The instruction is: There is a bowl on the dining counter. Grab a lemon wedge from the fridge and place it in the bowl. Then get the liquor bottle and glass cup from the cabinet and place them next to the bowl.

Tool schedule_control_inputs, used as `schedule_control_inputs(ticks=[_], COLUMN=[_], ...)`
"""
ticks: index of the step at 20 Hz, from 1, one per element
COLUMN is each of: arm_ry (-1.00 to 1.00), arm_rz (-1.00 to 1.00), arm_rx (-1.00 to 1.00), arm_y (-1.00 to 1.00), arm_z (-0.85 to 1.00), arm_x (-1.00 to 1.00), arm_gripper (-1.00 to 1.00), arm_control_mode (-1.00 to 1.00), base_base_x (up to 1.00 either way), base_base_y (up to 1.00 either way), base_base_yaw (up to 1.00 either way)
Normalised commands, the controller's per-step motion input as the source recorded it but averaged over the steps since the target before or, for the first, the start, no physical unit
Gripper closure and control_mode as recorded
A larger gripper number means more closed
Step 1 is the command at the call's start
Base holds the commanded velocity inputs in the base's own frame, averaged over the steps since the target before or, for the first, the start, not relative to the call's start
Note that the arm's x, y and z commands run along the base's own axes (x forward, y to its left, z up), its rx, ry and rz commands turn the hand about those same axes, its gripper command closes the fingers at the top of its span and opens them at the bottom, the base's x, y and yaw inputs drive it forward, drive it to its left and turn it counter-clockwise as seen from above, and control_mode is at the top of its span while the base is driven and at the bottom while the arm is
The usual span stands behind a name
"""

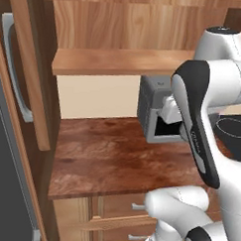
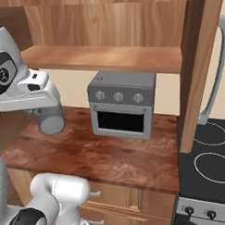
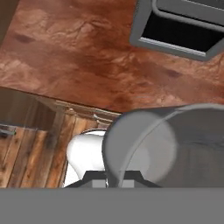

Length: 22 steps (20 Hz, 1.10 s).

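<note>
The pincer is closed narrow on the glass cup, gripping its wall; the grey tumbler hangs below the hand, clear of the table and above its left part as the right base view shows it. In the hand view the glass cup sits close to the lens, its rim a pale arc, with the reddish-brown top behind it.

A grey toaster oven with three knobs and a dark window stands at the back of the table, to the right of the cup and apart from it. Over it runs the flat shelf of the cabinet, light brown wood, bare where it shows. The cabinet's darker door stands open on the right, its edge reaching down near the table's right end. Beyond that lies a black stovetop with white ring marks. Below the table's front edge are wooden drawers with metal handles. In the left base view the arm covers most of the toaster oven
</note>
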Motion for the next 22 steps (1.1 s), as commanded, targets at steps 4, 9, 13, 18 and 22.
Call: schedule_control_inputs(ticks=[4,9,13,18,22], arm_ry=[0.00,0.00,0.00,0.00,0.00], arm_rz=[0.00,0.00,0.00,0.00,0.00], arm_rx=[0.00,0.00,0.00,0.00,0.00], arm_y=[0.00,0.00,0.00,0.00,0.00], arm_z=[0.00,0.00,0.00,0.00,0.00], arm_x=[0.00,0.00,0.00,0.00,0.00], arm_gripper=[1.00,1.00,1.00,1.00,1.00], arm_control_mode=[1.00,1.00,1.00,1.00,1.00], base_base_x=[-1.00,-1.00,-1.00,-0.95,-0.86], base_base_y=[-0.11,0.00,0.00,0.01,0.11], base_base_yaw=[0.17,0.63,0.80,0.88,0.88])
